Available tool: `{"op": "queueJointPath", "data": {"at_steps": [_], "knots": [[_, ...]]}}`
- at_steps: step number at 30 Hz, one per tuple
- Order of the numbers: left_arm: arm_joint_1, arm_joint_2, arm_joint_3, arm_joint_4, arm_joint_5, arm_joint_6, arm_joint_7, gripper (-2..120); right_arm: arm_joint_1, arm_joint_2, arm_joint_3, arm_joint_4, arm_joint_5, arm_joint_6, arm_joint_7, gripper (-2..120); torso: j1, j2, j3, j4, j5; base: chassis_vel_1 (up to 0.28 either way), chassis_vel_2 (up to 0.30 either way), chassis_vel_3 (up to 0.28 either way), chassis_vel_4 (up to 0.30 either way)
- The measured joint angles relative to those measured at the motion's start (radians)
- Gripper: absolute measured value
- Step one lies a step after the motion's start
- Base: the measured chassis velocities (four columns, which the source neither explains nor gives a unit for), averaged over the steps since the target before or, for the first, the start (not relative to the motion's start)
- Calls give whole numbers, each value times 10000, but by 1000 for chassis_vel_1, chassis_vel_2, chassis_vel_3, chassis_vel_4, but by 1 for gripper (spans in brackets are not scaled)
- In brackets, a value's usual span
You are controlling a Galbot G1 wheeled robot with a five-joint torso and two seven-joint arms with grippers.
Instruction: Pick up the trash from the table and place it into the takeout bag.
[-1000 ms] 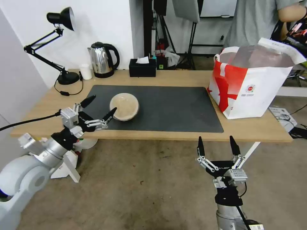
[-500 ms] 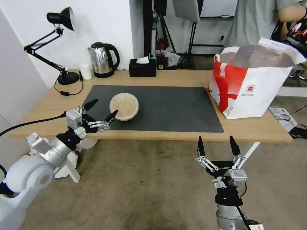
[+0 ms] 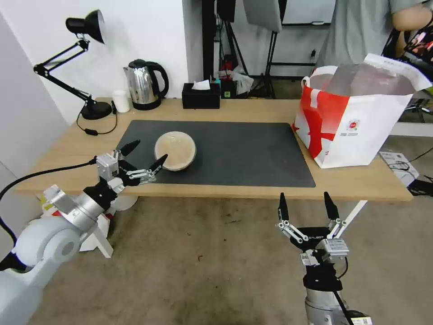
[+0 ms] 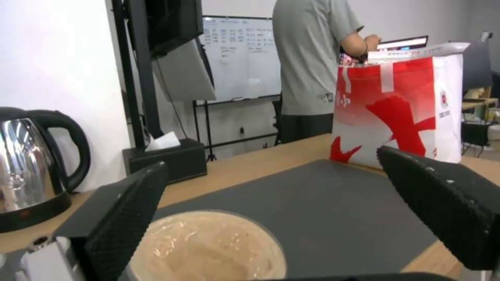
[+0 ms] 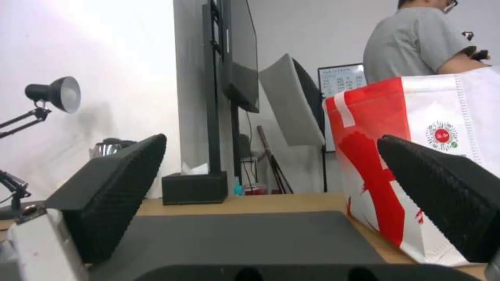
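My head camera looks forward and down over the table (image 3: 252,110). Both wrist cameras sit low near its front edge, looking across; all three share the takeout bag (image 3: 356,122)

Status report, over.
Left gripper open beside the beige lidded bowl on the mat. Right gripper open, parked in front of the table. Takeout bag open, path clear.

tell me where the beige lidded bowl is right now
In the head view the beige lidded bowl sits on the dark mat's left part, just ahead of the open left gripper.
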Motion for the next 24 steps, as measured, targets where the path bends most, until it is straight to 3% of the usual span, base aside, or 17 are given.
{"op": "queueJointPath", "data": {"at_steps": [11, 24], "knots": [[261, 183, -410, 231, -193, 16, -10, 100, 0, 0, 0, 0, 0, 0, 0, 100, 0, 0, 0, 1, 0, 0, 0, 0, 0], [-96, 11, 51, 548, -221, 36, -111, 100, 0, 0, 0, 0, 0, 0, 1, 100, 0, 0, 0, 0, 0, 0, 0, 0, 0]]}}
